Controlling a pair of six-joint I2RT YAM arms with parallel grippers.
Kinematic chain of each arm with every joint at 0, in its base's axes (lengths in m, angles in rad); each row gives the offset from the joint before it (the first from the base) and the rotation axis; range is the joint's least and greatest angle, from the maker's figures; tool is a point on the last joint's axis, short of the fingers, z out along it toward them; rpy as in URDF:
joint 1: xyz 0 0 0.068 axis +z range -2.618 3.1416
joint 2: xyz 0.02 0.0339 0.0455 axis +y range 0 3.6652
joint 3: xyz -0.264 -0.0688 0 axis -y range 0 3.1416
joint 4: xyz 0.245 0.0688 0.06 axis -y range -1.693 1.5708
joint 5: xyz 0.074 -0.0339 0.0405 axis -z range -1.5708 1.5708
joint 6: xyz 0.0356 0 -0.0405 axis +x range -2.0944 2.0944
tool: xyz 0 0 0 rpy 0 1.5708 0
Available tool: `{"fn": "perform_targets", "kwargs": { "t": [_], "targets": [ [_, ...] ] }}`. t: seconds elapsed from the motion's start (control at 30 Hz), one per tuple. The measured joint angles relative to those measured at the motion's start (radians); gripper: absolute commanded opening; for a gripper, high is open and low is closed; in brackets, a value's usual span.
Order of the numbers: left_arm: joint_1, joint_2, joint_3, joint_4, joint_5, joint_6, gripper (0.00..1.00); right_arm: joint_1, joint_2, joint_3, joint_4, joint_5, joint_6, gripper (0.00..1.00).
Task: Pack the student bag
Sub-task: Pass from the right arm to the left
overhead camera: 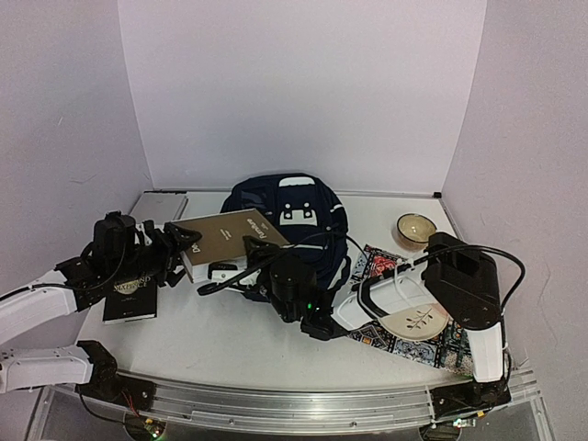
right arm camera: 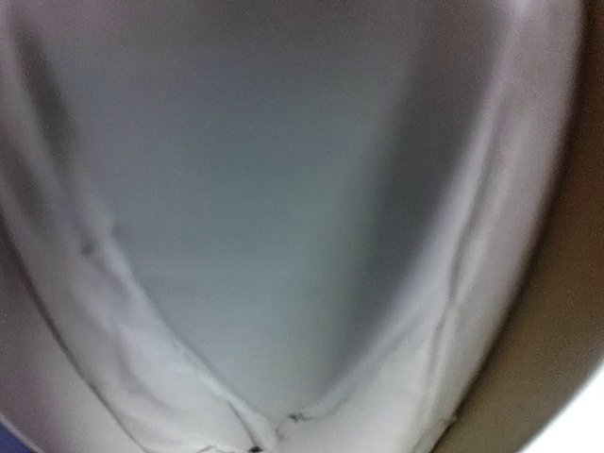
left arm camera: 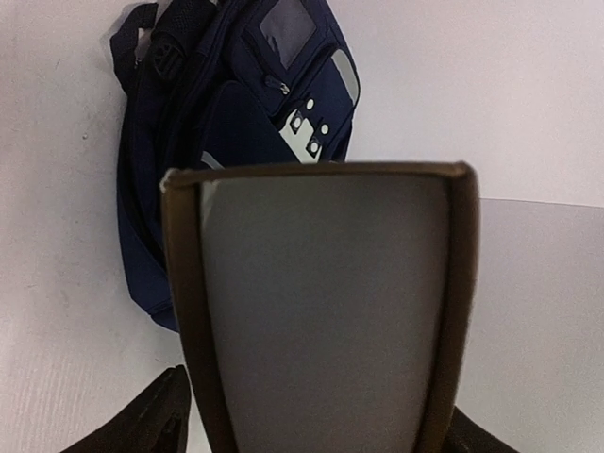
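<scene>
Bag [overhead camera: 296, 216] sits mid-table [overhead camera: 230, 344] at the back, book [overhead camera: 230, 241] across its left side, second book [overhead camera: 130, 296] further left, bowl [overhead camera: 415, 228] behind the plate [overhead camera: 415, 322] on the mat [overhead camera: 375, 265] at right.

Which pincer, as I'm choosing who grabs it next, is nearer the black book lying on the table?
Left. The left pincer, gripping the tan book, sits just beyond and right of the black book; the right pincer is farther right, at the student bag.
</scene>
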Motion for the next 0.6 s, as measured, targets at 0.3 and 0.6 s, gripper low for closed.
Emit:
{"fn": "perform_targets", "kwargs": {
  "t": [0.3, 0.6],
  "targets": [
    [0.000, -0.006, -0.008, 0.086, 0.006, -0.053, 0.31, 0.000, 0.000, 0.000, 0.016, -0.005, -0.001, 0.60],
    [0.034, 0.004, 0.008, 0.084, -0.039, -0.013, 0.29, 0.000, -0.058, 0.000, -0.166, -0.034, 0.106, 0.76]
  ]
}}
